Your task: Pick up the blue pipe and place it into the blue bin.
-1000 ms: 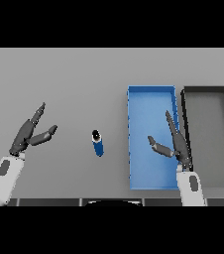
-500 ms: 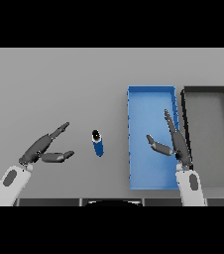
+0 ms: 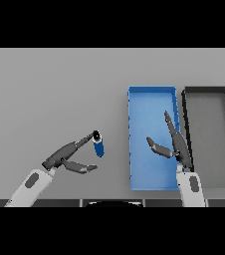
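While unlabelled, blue pipe point(image 3: 99, 146), left hand point(image 3: 64, 157) reaching.

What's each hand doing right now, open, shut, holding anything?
Left hand: open, fingertips at the blue pipe, thumb apart below, not gripping it.
Right hand: open, holding nothing, over the blue bin.
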